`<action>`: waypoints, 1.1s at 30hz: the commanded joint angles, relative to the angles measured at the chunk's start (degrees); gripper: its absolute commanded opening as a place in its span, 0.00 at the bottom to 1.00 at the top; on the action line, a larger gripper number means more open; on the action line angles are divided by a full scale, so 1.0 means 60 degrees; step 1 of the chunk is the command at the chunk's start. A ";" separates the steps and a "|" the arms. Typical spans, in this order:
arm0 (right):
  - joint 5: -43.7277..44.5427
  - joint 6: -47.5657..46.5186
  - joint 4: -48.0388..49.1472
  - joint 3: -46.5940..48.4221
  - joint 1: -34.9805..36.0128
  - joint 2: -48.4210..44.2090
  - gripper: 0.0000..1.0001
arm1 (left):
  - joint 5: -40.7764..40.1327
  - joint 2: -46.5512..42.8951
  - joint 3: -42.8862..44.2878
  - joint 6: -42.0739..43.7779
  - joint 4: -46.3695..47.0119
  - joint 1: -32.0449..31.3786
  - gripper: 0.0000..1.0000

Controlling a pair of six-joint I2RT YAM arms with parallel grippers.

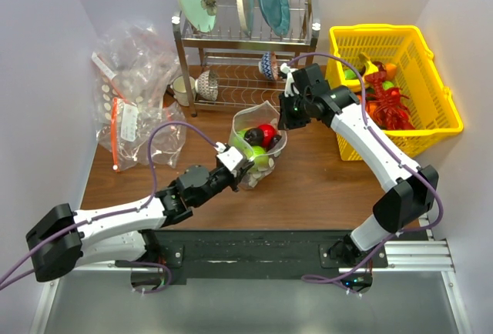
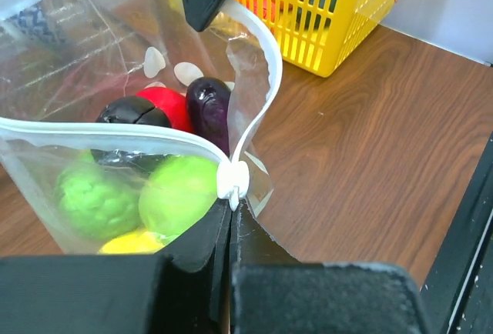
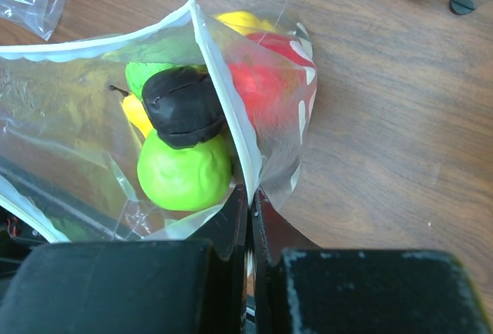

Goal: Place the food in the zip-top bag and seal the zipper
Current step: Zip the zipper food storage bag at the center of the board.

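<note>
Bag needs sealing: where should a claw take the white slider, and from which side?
Probably pinch the white slider across its narrow body, from the near side beside the left claw. It straddles the zipper at the zip-top bag's corner, with the open mouth stretching away.

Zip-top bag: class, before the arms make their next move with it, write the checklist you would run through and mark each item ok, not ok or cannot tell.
1. Food is inside the bag: ok. Green, yellow, red and dark pieces lie in it.
2. Left gripper is shut on the bag: ok. It grips right by the white slider.
3. Right gripper is shut on the bag's other end: ok.
4. Zipper is sealed: not ok. The mouth gapes open.
5. Food is clear of the zipper: cannot tell. The dark piece sits close to the strip.
</note>
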 commanded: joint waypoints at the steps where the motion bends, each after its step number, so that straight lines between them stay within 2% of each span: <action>1: 0.0383 -0.0014 -0.0181 0.0115 0.0016 -0.0654 0.00 | 0.0148 -0.0803 0.0097 0.0065 0.0321 -0.0035 0.00; 6: 0.0998 -0.0190 -0.0445 0.0116 0.0016 -0.1181 0.01 | 0.0483 -0.1595 0.0256 -0.0109 -0.0613 -0.0020 0.00; 10: 0.1146 -0.0235 -0.0490 -0.0235 0.0016 -0.1824 0.13 | 0.0835 -0.1800 0.0726 -0.0388 -0.2005 -0.0020 0.00; 11: 0.1305 -0.0235 -0.0446 -0.0381 0.0016 -0.2000 0.24 | 0.0938 -0.1888 0.0682 -0.0461 -0.2066 -0.0020 0.00; 14: 0.1672 -0.0351 -0.0066 -0.0792 0.0016 -0.2864 0.38 | 0.1435 -0.2385 0.0244 -0.0856 -0.1994 -0.0020 0.00; 16: 0.1630 -0.0570 0.0446 -0.1070 0.0002 -0.3492 0.44 | 0.1860 -0.2752 -0.0194 -0.1003 -0.1644 -0.0020 0.00; 18: 0.1119 -0.0805 0.1248 -0.1449 0.0016 -0.3831 0.55 | 0.2152 -0.2971 -0.0387 -0.1106 -0.1554 -0.0035 0.00; 19: -0.0232 -0.1343 0.1689 -0.1698 0.0016 -0.4195 0.67 | 0.2212 -0.2987 -0.0388 -0.1121 -0.1670 -0.0035 0.00; 23: -0.3226 -0.2211 0.4469 -0.3893 0.0002 -0.5526 0.65 | 0.2549 -0.3060 -0.0198 -0.1107 -0.2022 -0.0035 0.00; 24: -0.3611 -0.2270 0.5956 -0.4870 0.0002 -0.5866 0.65 | 0.2767 -0.3090 -0.0197 -0.1121 -0.2008 -0.0035 0.00; 27: -0.4901 -0.2198 0.8363 -0.6298 0.0016 -0.6805 0.65 | 0.3018 -0.3061 -0.0139 -0.1209 -0.2008 -0.0035 0.00; 29: -0.6111 -0.2299 0.8607 -0.6258 0.0016 -0.6706 0.64 | 0.3106 -0.3002 -0.0110 -0.1253 -0.2008 -0.0035 0.00; 33: -0.7770 -0.4080 0.7367 -0.5613 0.0191 -0.5929 0.55 | 0.3121 -0.2929 -0.0095 -0.1268 -0.1993 -0.0035 0.00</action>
